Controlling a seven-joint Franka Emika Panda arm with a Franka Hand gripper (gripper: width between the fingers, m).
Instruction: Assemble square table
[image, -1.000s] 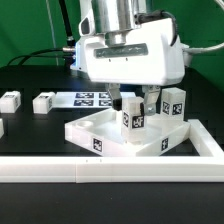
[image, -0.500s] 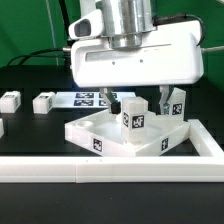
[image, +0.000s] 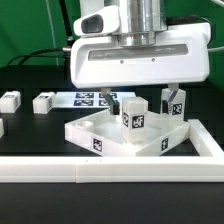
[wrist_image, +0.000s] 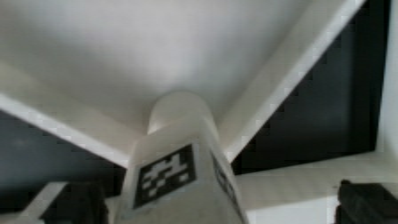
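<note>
White plastic on black table (image: 30, 140) — square tabletop (image: 82, 129) near the border rail (image: 100, 168), nearer leg block (image: 135, 118) and farther leg block (image: 176, 104) upright on it. Over the nearer, gripper (image: 136, 102) spread wide, pinching nothing. Beside the marker board (image: 92, 98), two loose leg blocks (image: 10, 100) (image: 43, 101).

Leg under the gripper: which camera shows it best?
The exterior view: it shows the whole leg standing upright on the tabletop. The wrist view shows only part of it, very close.
</note>
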